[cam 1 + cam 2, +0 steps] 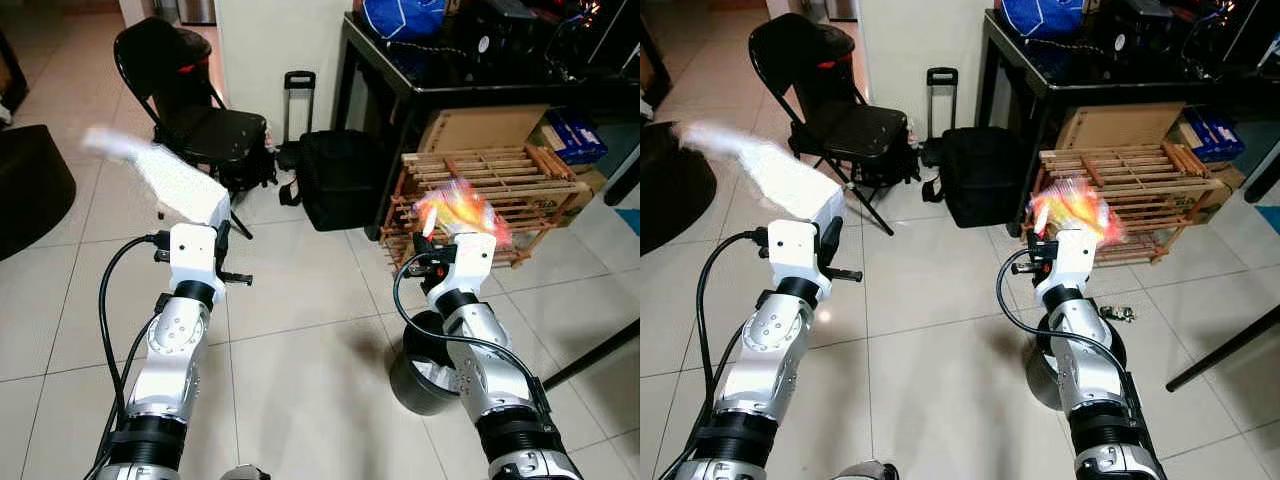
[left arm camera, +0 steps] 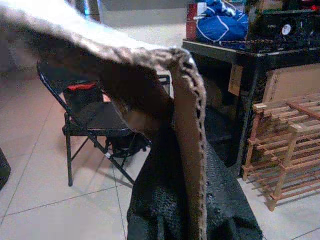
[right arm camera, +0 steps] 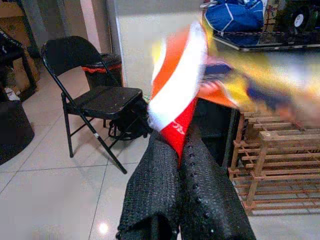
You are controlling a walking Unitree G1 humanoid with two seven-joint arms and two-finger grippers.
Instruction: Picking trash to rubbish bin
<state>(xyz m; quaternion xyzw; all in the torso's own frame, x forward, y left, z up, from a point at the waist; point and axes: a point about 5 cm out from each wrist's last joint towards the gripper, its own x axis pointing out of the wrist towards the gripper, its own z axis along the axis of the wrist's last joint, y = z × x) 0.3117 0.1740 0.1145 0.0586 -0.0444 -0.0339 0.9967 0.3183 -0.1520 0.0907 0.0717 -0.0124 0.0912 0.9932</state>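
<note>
The orange, red and yellow wrapper [image 3: 185,95] is sitting raised in front of the robot on its right side, blurred in the eye views, and the right gripper [image 3: 181,150] is pinching it, its 2 black fingers pressed together on the red lower edge. On the other side, a flat piece of cardboard [image 2: 150,90] is sticking up and away to the robot's left; the left gripper [image 2: 192,200] is clamping its near edge between its 2 fingers, the corrugated edge showing in the left wrist view.

Below the right arm, a dark round rubbish bin [image 1: 425,375] is standing on the pale tiled floor [image 1: 300,330], partly hidden by the forearm. Just beside it, a small dark object [image 1: 1118,314] is lying on the tiles, too small to identify.

Beyond the grippers, a black folding chair [image 1: 190,100] is standing to the left, with a black bag [image 1: 335,180] and its upright trolley handle [image 1: 298,100] near the wall. A wooden slatted rack [image 1: 500,195] is resting by a black table [image 1: 420,85], a cardboard box [image 1: 480,128] sitting beneath the table and a blue bag [image 3: 235,15] lying on top.
</note>
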